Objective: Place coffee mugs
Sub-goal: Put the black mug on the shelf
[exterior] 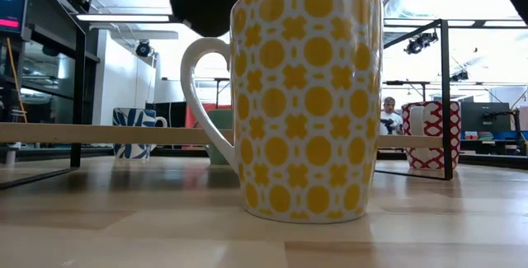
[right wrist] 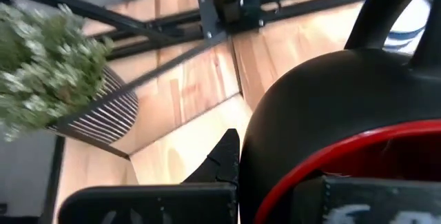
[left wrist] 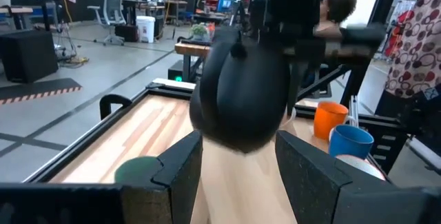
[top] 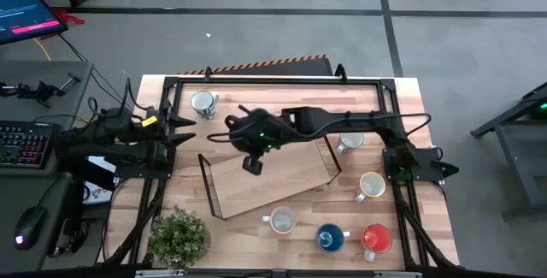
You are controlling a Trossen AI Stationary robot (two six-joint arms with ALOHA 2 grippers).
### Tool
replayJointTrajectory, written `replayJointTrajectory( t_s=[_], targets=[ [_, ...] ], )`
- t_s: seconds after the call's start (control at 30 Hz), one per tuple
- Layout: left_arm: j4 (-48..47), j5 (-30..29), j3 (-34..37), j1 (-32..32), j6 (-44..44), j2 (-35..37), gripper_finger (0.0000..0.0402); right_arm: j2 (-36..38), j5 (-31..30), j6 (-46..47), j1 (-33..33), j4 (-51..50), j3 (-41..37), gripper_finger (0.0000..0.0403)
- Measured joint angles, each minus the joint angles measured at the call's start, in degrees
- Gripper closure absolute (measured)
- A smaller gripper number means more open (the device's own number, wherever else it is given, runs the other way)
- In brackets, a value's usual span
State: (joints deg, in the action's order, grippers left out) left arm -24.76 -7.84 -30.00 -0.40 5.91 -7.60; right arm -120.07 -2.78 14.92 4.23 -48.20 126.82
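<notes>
High view is showing your right gripper (top: 252,165) clamping a dark mug (right wrist: 344,134) over the shelf (top: 282,178), left gripper (top: 190,128) waiting part open: lower squarely before releasing.

A potted plant (top: 179,237) is sitting at the wooden table's (top: 376,227) front left corner; a keyboard (top: 23,144) is lying on the neighbouring desk.

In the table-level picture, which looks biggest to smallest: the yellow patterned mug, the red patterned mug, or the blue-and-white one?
1. Yellow patterned mug, by far, though it stands nearest the camera.
2 and 3. Red patterned mug and blue-and-white mug look about alike; both stand farther back, so I won't rank them.
</notes>
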Motion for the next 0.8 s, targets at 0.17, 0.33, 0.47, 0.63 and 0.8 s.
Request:
replayJointTrajectory(
  t_s=[0.17,0.33,0.47,0.63,0.8],
  targets=[
    [0.03,0.00,0.00,-0.02,-0.02,0.00,0.0227,-2.16,-0.02,0.28,-0.07,-3.20,0.00,0.0403],
    [0.03,0.02,0.00,-0.02,-0.05,0.00,0.0227,-4.30,0.04,2.07,-0.06,-6.95,0.00,0.0403],
    [0.01,0.24,0.00,-0.02,-0.05,-0.02,0.0227,-5.60,-0.05,4.20,0.03,-8.94,0.00,0.0403],
    [-0.04,0.23,0.00,-0.02,-0.07,-0.02,0.0227,-7.55,0.00,8.93,0.44,-9.53,0.00,0.0403],
    [-0.13,0.24,0.00,0.00,-0.09,-0.02,0.0227,-9.17,0.04,12.48,1.53,-9.85,-0.01,0.0403]
  ],
)
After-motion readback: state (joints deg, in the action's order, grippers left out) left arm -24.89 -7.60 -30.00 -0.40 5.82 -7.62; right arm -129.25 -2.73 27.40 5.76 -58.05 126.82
